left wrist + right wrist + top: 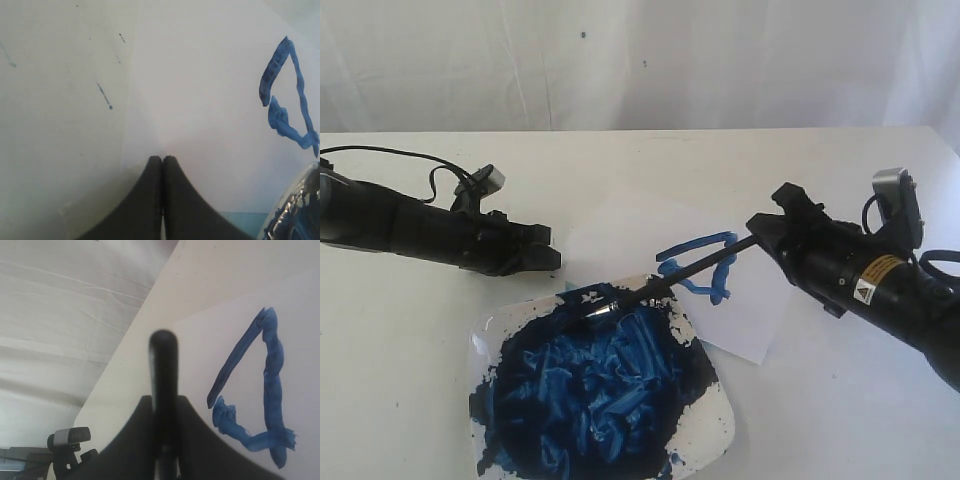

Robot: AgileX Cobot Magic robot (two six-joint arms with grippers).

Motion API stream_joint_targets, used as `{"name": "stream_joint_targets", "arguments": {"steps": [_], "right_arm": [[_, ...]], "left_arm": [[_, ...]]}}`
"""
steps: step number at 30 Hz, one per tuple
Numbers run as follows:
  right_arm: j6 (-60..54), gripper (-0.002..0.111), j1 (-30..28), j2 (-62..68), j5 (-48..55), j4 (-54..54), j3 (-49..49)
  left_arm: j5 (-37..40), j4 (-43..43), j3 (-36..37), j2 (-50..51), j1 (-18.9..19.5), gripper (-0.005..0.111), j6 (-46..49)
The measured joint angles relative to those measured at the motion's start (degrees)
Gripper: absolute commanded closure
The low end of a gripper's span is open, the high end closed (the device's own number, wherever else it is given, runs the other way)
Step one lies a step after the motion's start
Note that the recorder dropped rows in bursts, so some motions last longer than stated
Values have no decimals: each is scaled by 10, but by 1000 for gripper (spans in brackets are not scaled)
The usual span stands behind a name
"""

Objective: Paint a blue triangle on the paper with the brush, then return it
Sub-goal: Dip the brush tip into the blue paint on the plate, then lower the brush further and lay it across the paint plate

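- Black-handled brush (692,267): light, thin and stiff. Its smooth round handle could twist or slip in a loose pinch, and the loaded bristles will smear whatever they touch.
- Right end effector (758,232) pinches the handle's far end. The bristle end lies inside the plate (718,425) rim, in the paint (590,390).
- Best hold, I judge, is the handle, well back from the ferrule.
- Triangle (698,244), probably wet, sits on the paper (620,232), a thin sheet that would slide easily.
- Left end effector (548,260) is pressed together and empty, its tips at the paper's edge.
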Motion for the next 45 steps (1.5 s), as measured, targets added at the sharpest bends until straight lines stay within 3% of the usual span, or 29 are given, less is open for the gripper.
{"name": "stream_joint_targets", "arguments": {"steps": [40, 45], "right_arm": [[23, 108, 24, 0, 63, 8, -3], [24, 97, 24, 0, 66, 9, -3]], "left_arm": [[0, 0, 0, 0, 0, 107, 0], [0, 0, 0, 0, 0, 107, 0]]}}
